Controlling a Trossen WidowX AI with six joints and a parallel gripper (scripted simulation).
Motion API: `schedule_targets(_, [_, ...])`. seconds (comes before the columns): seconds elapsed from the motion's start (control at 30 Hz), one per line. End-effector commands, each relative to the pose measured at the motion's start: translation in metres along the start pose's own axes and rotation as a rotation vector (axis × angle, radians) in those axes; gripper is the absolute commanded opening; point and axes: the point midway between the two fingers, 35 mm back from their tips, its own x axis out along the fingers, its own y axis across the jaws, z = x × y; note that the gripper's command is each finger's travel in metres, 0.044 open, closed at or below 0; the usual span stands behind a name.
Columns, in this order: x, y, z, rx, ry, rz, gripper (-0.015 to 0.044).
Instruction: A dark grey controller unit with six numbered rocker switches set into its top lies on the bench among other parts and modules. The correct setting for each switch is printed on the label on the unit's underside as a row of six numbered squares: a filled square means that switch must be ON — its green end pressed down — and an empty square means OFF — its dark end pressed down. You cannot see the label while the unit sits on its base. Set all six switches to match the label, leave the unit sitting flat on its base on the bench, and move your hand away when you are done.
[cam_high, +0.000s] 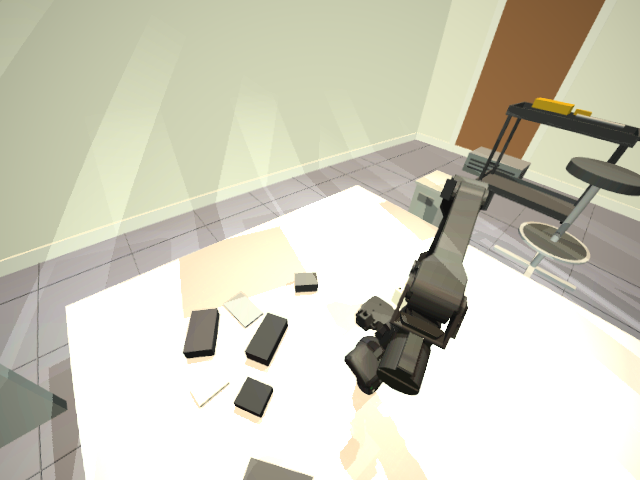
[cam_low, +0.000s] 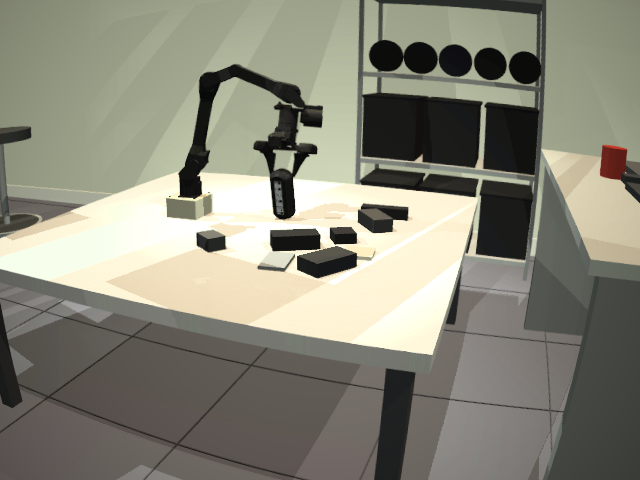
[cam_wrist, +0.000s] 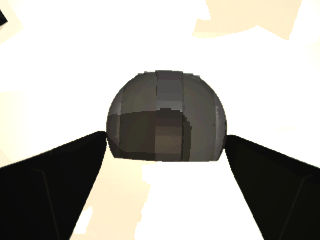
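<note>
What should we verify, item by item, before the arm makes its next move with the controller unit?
1. Controller unit between the fingers: ok, one finger at each side.
2. Label pattern readable: not ok; the exterior view shows a pale marked strip, too small to read.
3. All six switches match the label: cannot tell.
4. Unit flat on its base: not ok, it is held roughly on end.
5. Unit's lower end off the bench: cannot tell.
6. Unit apart from the small dark block: ok, a gap shows.
</note>
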Motion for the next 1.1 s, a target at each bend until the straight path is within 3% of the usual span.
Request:
schedule_targets(0.0, [0.001,0.0,-0.006,0.0,0.017,-0.008,0.0336])
schedule_targets(1.07, [-0.005,0.0,-0.03,0.001,0.09,-0.008,0.0336])
